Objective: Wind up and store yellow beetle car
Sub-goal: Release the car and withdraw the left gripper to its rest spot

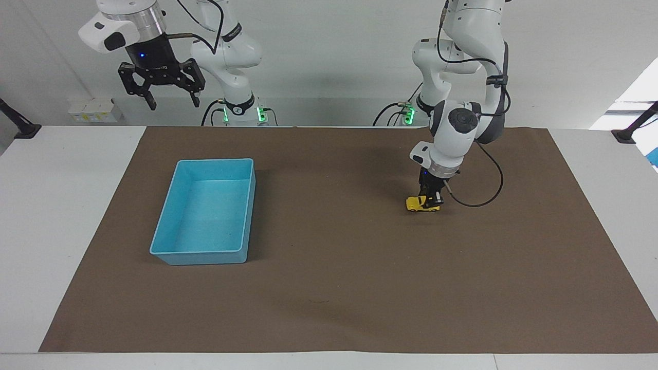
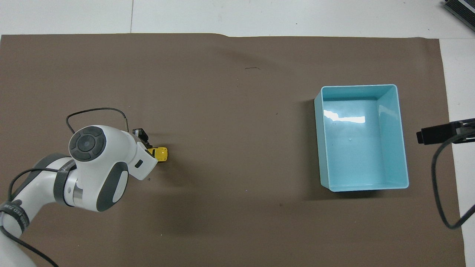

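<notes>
Two hands are in play. The left hand (image 1: 430, 199) is down at the mat, its fingers pinching the yellow beetle car (image 1: 422, 204), which sits on its wheels on the brown mat (image 1: 334, 288) toward the left arm's end of the worktop, well apart from the bin. In the overhead view the car's yellow nose pokes out from under the arm's white wrist, and a black cable (image 1: 483, 190) loops out beside that wrist over the mat.

The right hand (image 1: 170, 100) waits high in the air above the right arm's end of the worktop, its dark fingers spread and holding nothing.

One container is on the mat: a light blue bin (image 1: 169, 226), rectangular and open-topped, toward the right arm's end. Nothing lies in it; its glossy floor only catches a streak of light in the overhead view.

The mat covers most of the white worktop (image 1: 56, 216), leaving bare strips at both ends and along the edge farthest from the robots. A pale wall (image 1: 329, 61) stands at the robots' end, green lights glow at both arm bases, and black clamp stands (image 1: 635, 126) sit at the worktop's two corners by the wall.
</notes>
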